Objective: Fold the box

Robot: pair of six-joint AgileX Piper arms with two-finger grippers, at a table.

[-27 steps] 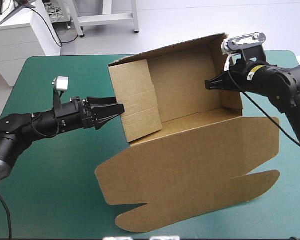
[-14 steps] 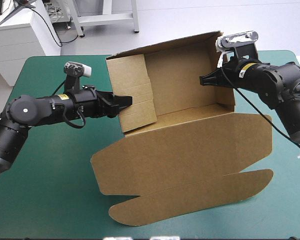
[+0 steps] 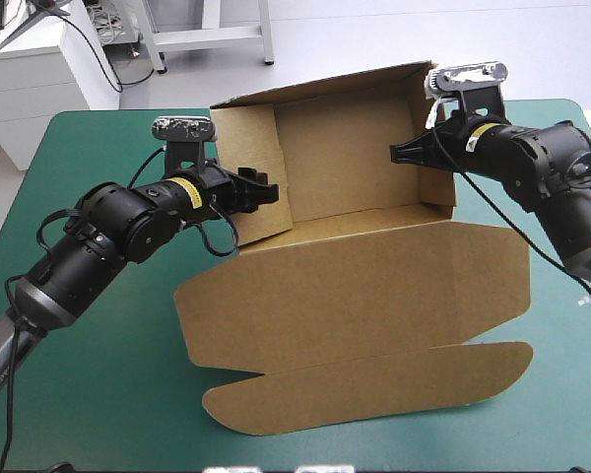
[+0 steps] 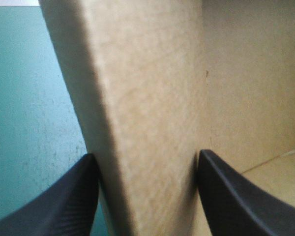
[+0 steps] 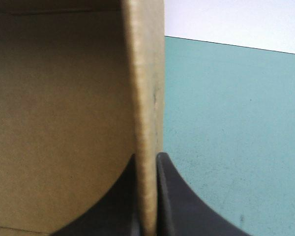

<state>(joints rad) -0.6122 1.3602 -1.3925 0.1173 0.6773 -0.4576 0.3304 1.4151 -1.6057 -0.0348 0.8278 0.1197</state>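
Teal-green table [image 3: 98, 394] under a brown box [image 3: 355, 296], walls raised.

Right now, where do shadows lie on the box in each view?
High view: even light, no strong shadow on the box. Left wrist view: a dark band runs along the wall's outer side, next to the teal-green cover. Right wrist view: the inside is dim, darkest farthest ahead of the right gripper; the wall's edge is lit.

Bright, even light falls from overhead on the teal-green tabletop [image 3: 108, 394]. The box [image 3: 355, 286] casts only a thin, soft shadow along its near edge. In the left wrist view a dark band shades its raised wall. In the right wrist view the wall's inner face lies dim against the bright tabletop.
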